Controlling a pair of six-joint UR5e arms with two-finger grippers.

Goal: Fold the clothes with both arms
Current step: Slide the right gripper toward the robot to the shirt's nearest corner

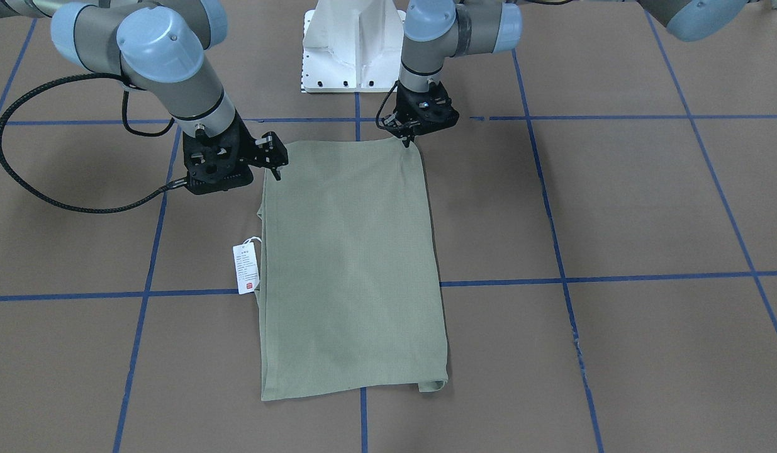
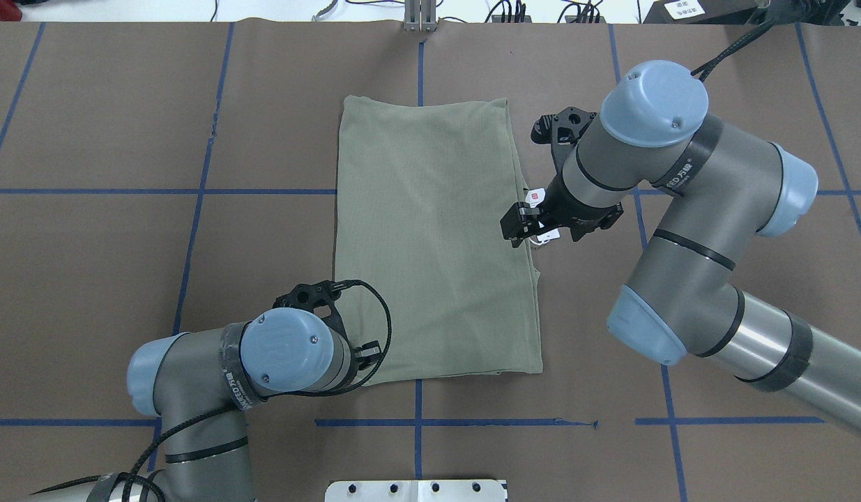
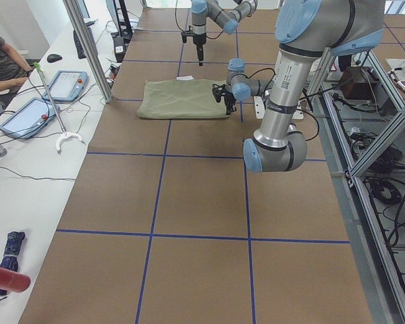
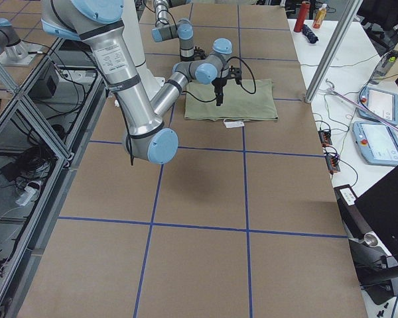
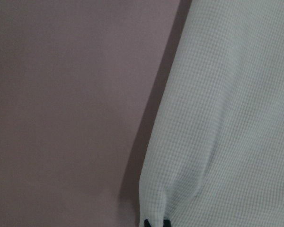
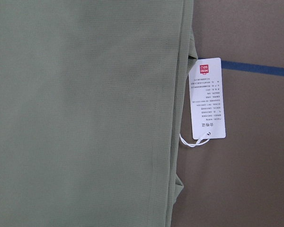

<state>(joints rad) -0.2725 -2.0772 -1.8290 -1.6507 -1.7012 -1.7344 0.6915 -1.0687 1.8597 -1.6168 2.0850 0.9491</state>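
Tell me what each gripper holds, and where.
Left gripper pinches the sage-green knit shirt at a corner nearest the robot; right gripper holds nothing.

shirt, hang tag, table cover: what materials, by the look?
Shirt: fine knit, matte; a small grid texture shows, fibre unclear.
Hang tag: white card, smooth and flat, with printed text.
Table cover: probably brown paper or board; matte, uniform, no sheen.
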